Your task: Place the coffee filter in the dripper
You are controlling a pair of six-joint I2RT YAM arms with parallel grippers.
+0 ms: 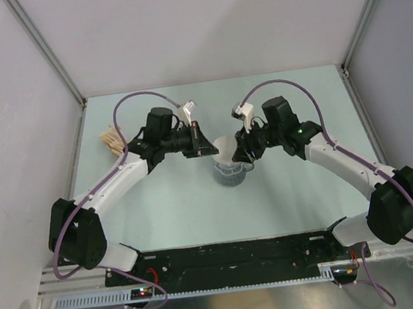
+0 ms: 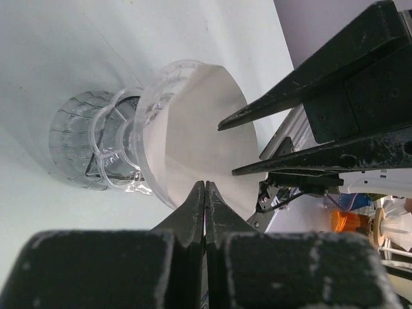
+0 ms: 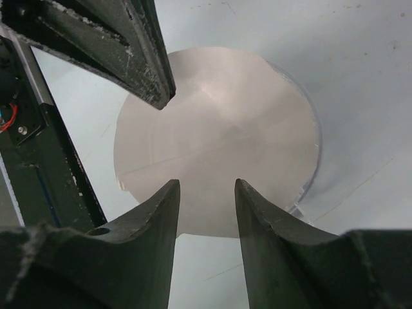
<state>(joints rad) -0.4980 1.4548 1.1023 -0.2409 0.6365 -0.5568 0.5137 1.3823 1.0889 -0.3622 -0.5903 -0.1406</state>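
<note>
— Where is the coffee filter (image 2: pixel 206 129)?

— Seated in the mouth of the dripper (image 2: pixel 96 148), opened into a cone. Its wide white rim stands up well above the dripper's clear ribbed edge.

— And the dripper itself?

— Upright on the pale table (image 1: pixel 276 108), about the middle, between the two arms.

— What about the left gripper (image 2: pixel 205 190)?

— It reaches in from the left, its fingers pressed tight together right at the filter's rim. Whether paper is caught between them, I cannot tell.

— The right gripper (image 3: pixel 203 187)?

— On the right side of the filter, its fingers spread apart with the white paper showing through the gap. The tips hang just over the rim, and nothing is held between them.

— Anything else on the table?

— A tan stack of wooden sticks (image 1: pixel 112 142) at the far left, well apart from the dripper.
</note>
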